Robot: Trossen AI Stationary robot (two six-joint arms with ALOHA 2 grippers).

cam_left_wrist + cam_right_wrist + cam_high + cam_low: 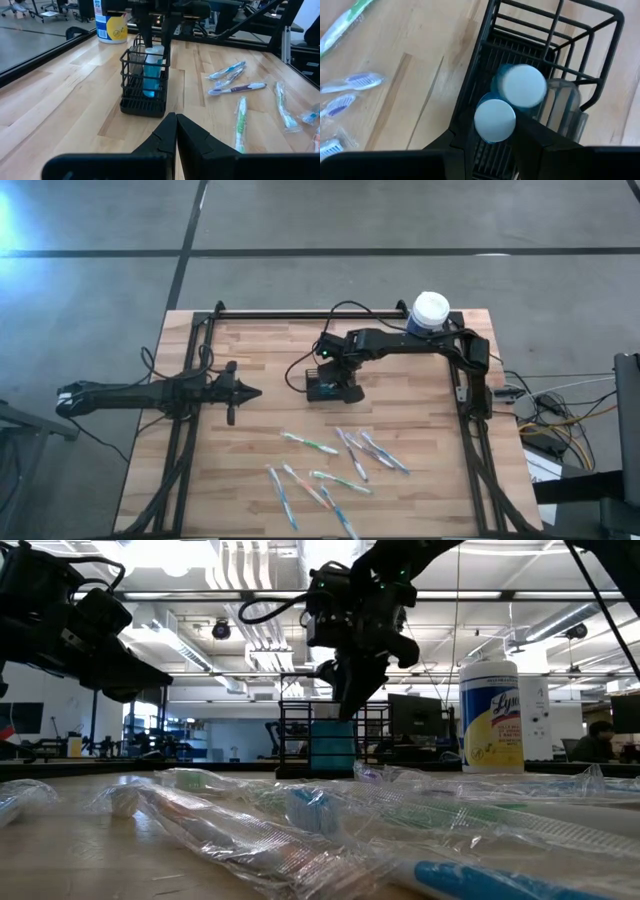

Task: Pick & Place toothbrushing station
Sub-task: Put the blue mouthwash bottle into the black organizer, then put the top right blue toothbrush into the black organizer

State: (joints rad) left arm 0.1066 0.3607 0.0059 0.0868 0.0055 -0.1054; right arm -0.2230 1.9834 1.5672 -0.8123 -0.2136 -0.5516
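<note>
Black wire toothbrushing station [143, 82] looks light, rigid, tippy; right gripper [330, 380] fingers part open at its top, left gripper [252, 391] closed empty.

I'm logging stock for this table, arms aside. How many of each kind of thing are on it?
Wrapped toothbrushes: 8, as far as the high view separates them
Black wire holder: 1
Blue white-capped tubes in the holder: 2
White-lidded canister: 1
Clear container in the holder: 1
Total: 13
</note>
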